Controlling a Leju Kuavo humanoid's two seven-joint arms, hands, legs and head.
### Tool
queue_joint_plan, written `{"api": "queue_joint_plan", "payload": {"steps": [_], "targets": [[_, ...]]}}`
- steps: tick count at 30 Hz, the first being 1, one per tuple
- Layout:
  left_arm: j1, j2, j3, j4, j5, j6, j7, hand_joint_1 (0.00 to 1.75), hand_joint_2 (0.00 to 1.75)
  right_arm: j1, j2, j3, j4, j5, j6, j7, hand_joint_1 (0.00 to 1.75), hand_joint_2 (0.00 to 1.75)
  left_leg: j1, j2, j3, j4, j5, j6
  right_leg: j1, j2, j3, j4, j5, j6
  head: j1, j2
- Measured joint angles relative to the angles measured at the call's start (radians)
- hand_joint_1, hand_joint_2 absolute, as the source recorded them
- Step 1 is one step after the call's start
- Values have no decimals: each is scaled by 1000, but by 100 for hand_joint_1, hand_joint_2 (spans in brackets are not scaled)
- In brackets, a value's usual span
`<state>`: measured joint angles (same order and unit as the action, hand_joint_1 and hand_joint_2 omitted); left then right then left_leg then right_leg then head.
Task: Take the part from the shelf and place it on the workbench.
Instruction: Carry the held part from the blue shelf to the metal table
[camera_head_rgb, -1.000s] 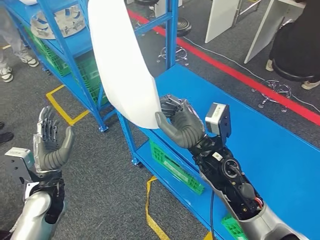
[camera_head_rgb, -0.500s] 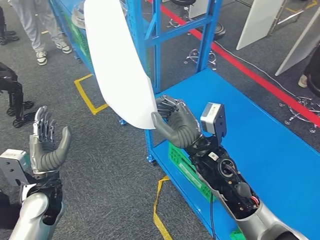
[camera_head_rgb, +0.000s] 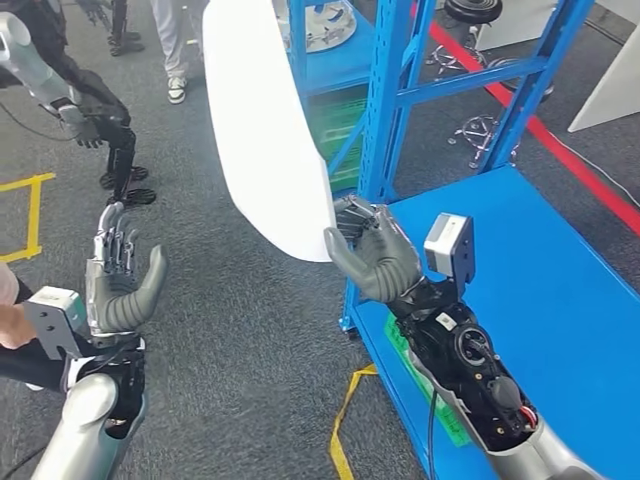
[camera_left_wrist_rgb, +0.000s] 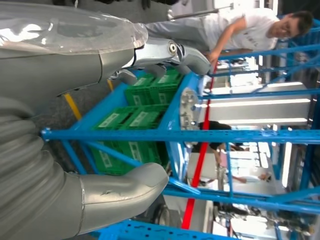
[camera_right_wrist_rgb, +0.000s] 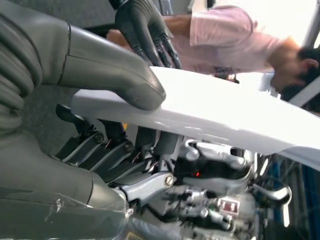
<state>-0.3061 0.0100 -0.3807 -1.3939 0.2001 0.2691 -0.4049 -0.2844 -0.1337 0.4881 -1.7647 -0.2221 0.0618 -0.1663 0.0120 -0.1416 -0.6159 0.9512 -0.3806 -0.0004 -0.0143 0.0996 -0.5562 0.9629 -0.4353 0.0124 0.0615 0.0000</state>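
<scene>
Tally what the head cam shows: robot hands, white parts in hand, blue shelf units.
Robot hands: 2, left hand with nothing in it, right hand gripping the part
White part: 1, held at its lower edge
Blue shelf units: 2, blue shelf beside the right arm, another behind the white part
Total: 5

Bright, wrist cam bkgd blown out, soft.

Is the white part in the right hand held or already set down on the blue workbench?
Held. The right hand pinches the white part at its lower edge, thumb over fingers, raised above the floor beside the workbench.
</scene>
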Motion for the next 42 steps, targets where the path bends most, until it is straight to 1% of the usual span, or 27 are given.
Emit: {"api": "queue_joint_plan", "payload": {"steps": [1, 3, 5, 7, 8, 9, 10, 12, 14, 16, 18, 19, 21, 22, 23, 24, 25, 27, 29, 31, 32, 34, 36, 38, 39, 40, 42], "targets": [[2, 0, -1, 1, 0, 0, 0, 0, 175, 0, 0, 0, -2, -2, 0, 0, 175, 175, 3, -9, -3, -1, 1, -6, -2, -14, 7, -6, 1, -4, 2, 0], [1, 1, -1, 1, 0, 0, -1, 0, 175, -1, -1, 0, -4, -4, -1, 1, 175, 175, -2, 28, -19, 29, -17, -16, -5, -44, 20, -21, 6, -14, -4, 0], [-2, 1, -2, 2, 0, 0, -2, 0, 175, -1, -2, 0, -7, -5, -1, 2, 175, 175, -5, 99, -76, 142, -70, -24, -2, -76, 28, -29, 8, -22, -18, 0], [2, 1, -3, 3, 1, 0, -2, 0, 175, 0, -2, 1, -9, -6, -3, 6, 175, 175, -1, 128, -146, 268, -111, -31, 1, -107, 30, -30, 5, -24, -28, 0], [5, 1, -3, 3, 1, -1, -2, 0, 175, 1, -2, 1, -9, -6, -6, 9, 175, 175, 1, 133, -160, 288, -108, -34, 1, -122, 30, -29, 2, -24, -32, 0], [7, 1, -3, 4, 1, -2, -2, 0, 175, 1, -2, 1, -9, -6, -8, 11, 175, 175, 3, 137, -153, 267, -88, -35, 1, -136, 32, -29, 0, -22, -35, 0], [8, 2, -3, 4, 1, -4, -3, 0, 175, 1, -2, 2, -9, -6, -11, 13, 175, 175, 4, 145, -123, 207, -55, -35, 0, -149, 35, -29, -3, -20, -37, 0], [6, 2, -3, 4, 0, -7, -4, 0, 175, 0, -2, 2, -11, -6, -14, 14, 175, 175, 0, 184, -44, 59, 1, -30, 4, -173, 42, -29, -12, -11, -42, 0], [4, 2, -3, 4, 0, -10, -7, 0, 175, -1, -2, 3, -13, -6, -17, 14, 175, 175, -7, 203, -9, -6, 15, -17, 10, -191, 48, -27, -21, 0, -39, 0], [4, 3, -3, 4, -1, -11, -9, 0, 175, -3, -2, 4, -13, -6, -17, 13, 175, 175, -10, 179, -8, -7, 12, -2, 11, -209, 54, -27, -29, 11, -33, 0], [2, 4, -3, 4, -1, -14, -11, 0, 175, -7, -2, 4, -13, -7, -15, 11, 175, 175, -7, 157, -3, -9, 10, 10, 5, -187, 46, 3, -55, 20, -30, 0], [0, 5, -3, 4, -2, -17, -12, 0, 175, -10, -3, 5, -13, -8, -13, 9, 175, 175, -4, 147, 0, -10, 10, 15, 2, -163, 26, 49, -81, 23, -25, 0], [-3, 5, -3, 4, -2, -20, -14, 0, 175, -16, -3, 6, -10, -10, -10, 6, 175, 175, -5, 126, 3, -10, 8, 23, 1, -117, -46, 197, -144, 25, -14, 0], [-4, 6, -3, 5, -2, -21, -14, 0, 175, -18, -3, 7, -8, -10, -9, 6, 175, 175, -6, 113, 3, -10, 8, 24, 1, -109, -83, 263, -162, 26, -9, 0], [-4, 6, -3, 5, -2, -21, -15, 0, 175, -19, -3, 8, -5, -11, -8, 5, 175, 175, -7, 99, 4, -9, 8, 25, 2, -104, -106, 296, -162, 25, -6, 0], [-4, 7, -3, 6, -2, -21, -15, 0, 175, -20, -3, 9, -3, -11, -7, 5, 175, 175, -8, 84, 5, -8, 7, 25, 2, -102, -110, 288, -141, 22, -4, 0], [-5, 8, -3, 6, -2, -21, -15, 0, 175, -23, -3, 9, -2, -11, -6, 5, 175, 175, -8, 68, 7, -8, 7, 24, 3, -95, -94, 236, -101, 17, -1, 0], [-7, 9, -3, 7, -2, -21, -15, 0, 175, -28, -4, 9, 0, -11, -5, 4, 175, 175, -7, 40, 6, -6, 7, 22, 2, -44, -40, 88, -21, 4, 3, 0], [-8, 10, -3, 8, -2, -21, -15, 0, 175, -31, -4, 10, 1, -11, -5, 4, 175, 175, -2, 16, -1, -4, 9, 12, 2, -2, -1, 0, 4, -4, 5, 0], [-7, 12, -3, 9, -2, -21, -15, 0, 175, -34, -5, 12, 2, -11, -4, 4, 175, 175, 3, -11, -9, -7, 16, -3, 2, -15, 14, -16, 0, -8, 8, 0], [-7, 13, -3, 9, -2, -21, -16, 0, 175, -36, -5, 13, 2, -11, -4, 4, 175, 175, 1, -5, -12, -5, 15, -8, 1, -29, 19, -21, 3, -10, 9, 0], [-11, 15, -3, 9, -2, -21, -16, 0, 175, -40, -5, 14, 2, -11, -4, 3, 175, 175, -7, 48, -37, 45, -16, -17, -4, -61, 29, -34, 8, -16, -3, 0], [-13, 16, -3, 9, -2, -21, -16, 0, 175, -41, -5, 15, 4, -10, -3, 2, 175, 175, -6, 111, -100, 171, -77, -23, -2, -91, 32, -38, 8, -21, -18, 0], [-10, 16, -3, 11, -2, -21, -16, 0, 175, -41, -5, 16, 7, -10, -3, 3, 175, 175, 0, 129, -155, 273, -106, -31, -2, -122, 32, -37, 5, -21, -25, 0], [-9, 17, -3, 12, -2, -21, -16, 0, 175, -41, -5, 17, 8, -11, -3, 3, 175, 175, 2, 134, -156, 273, -95, -34, -3, -137, 32, -35, 3, -20, -29, 0], [-9, 17, -3, 13, -2, -21, -16, 0, 175, -41, -5, 17, 8, -11, -3, 3, 175, 175, 5, 141, -135, 232, -68, -37, -4, -150, 33, -34, 0, -17, -32, 0], [-11, 18, -3, 13, -2, -21, -16, 0, 175, -41, -5, 17, 9, -11, -2, 2, 175, 175, 4, 178, -55, 87, -9, -37, -4, -174, 36, -28, -9, -7, -39, 0]]}}
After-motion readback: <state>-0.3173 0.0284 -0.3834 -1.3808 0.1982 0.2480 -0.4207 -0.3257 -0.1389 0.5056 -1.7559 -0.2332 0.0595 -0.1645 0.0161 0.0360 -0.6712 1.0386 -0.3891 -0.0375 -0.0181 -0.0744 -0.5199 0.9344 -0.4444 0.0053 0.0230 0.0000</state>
